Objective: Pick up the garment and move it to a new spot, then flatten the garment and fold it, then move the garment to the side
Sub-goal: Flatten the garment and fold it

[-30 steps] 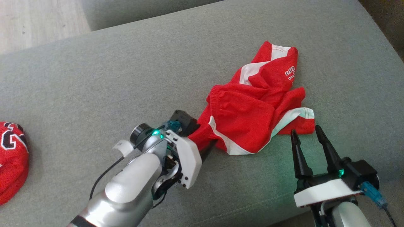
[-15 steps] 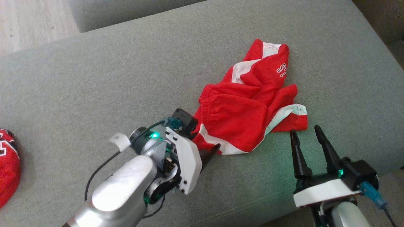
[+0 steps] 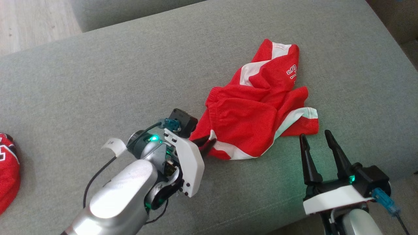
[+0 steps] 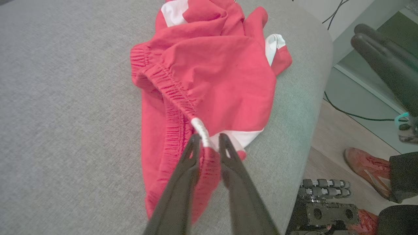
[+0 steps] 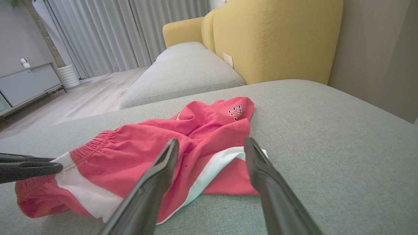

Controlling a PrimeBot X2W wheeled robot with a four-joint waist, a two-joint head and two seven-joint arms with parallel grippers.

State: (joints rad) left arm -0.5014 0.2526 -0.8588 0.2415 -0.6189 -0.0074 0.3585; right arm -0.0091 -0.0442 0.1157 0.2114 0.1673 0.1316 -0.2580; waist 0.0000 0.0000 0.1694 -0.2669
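Right end effector (image 3: 314,133): fingers apart, empty, just beside the near hem of the red shorts (image 3: 258,111).
Left end effector (image 3: 206,143): fingers clamped on the waistband corner, cloth between them.
Red shorts: crumpled, white-striped, lying mid-cushion.
Sofa cushion (image 3: 130,71): grey, carrying the shorts.

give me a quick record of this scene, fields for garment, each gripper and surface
garment: red shorts, crumpled, lying flat
surface: grey sofa
left gripper: closed on the shorts' waistband edge
right gripper: open, near the shorts' hem, holding nothing
other: red jersey at the sofa's left edge
stage: grasp made, shorts not yet lifted
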